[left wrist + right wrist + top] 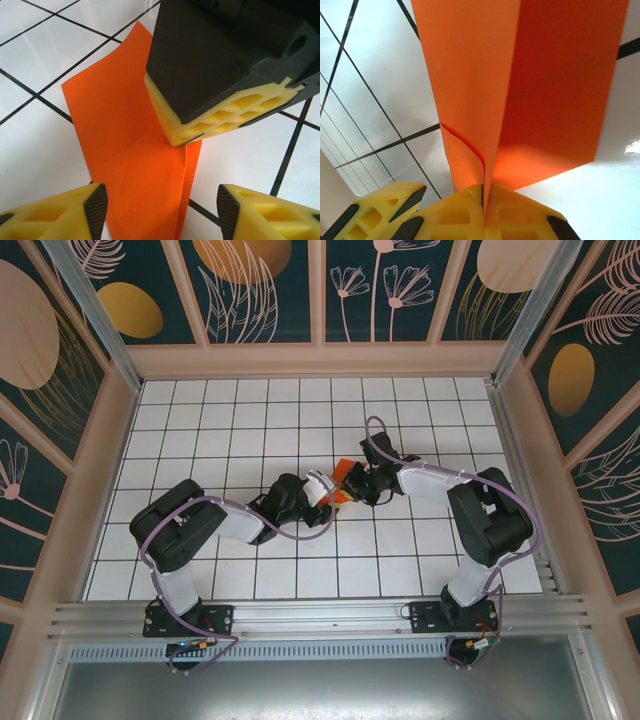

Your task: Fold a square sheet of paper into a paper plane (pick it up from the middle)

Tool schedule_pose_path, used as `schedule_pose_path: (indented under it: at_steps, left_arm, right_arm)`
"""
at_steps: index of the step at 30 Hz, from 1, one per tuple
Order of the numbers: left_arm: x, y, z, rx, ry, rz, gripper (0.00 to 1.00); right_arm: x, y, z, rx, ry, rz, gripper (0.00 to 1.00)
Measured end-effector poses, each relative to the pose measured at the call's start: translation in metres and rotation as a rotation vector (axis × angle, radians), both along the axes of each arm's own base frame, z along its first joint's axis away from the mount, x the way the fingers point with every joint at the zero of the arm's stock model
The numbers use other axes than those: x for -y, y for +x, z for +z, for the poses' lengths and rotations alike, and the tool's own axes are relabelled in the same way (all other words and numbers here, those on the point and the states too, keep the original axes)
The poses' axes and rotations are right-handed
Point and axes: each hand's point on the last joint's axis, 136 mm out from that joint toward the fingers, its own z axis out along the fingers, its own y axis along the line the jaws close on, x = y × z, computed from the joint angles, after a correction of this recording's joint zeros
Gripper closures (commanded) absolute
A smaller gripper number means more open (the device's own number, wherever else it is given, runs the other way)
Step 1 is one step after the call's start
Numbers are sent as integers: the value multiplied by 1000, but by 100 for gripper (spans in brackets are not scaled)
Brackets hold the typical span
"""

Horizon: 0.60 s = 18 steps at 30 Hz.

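From above, I saw the left gripper (pixel 322 487) and right gripper (pixel 360 483) meeting mid-table, on either side of the folded orange-red sheet (pixel 343 480).

On the left wrist camera, my left gripper (pixel 160 210) stood part open, straddling the sheet (pixel 120 125) without gripping it. I judged it was lining up on a crease.

On the right wrist camera, the right gripper (pixel 483 192) was pinched closed on the sheet's (pixel 530 75) folded edge, apparently to steady it.
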Motion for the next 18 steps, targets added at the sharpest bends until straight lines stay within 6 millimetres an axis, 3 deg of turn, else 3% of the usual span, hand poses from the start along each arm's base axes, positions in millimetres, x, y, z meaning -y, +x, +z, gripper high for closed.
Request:
schedule_pose_path:
  at_steps: [10,18]
  left_arm:
    - [5,1,-6,4,-2,-20,50]
    - [6,3,-6,10,-7,-18,68]
  right_arm:
    - [-5,-6,2,-29,35,23,92]
    - [-5,-6,4,-42,58,26,73]
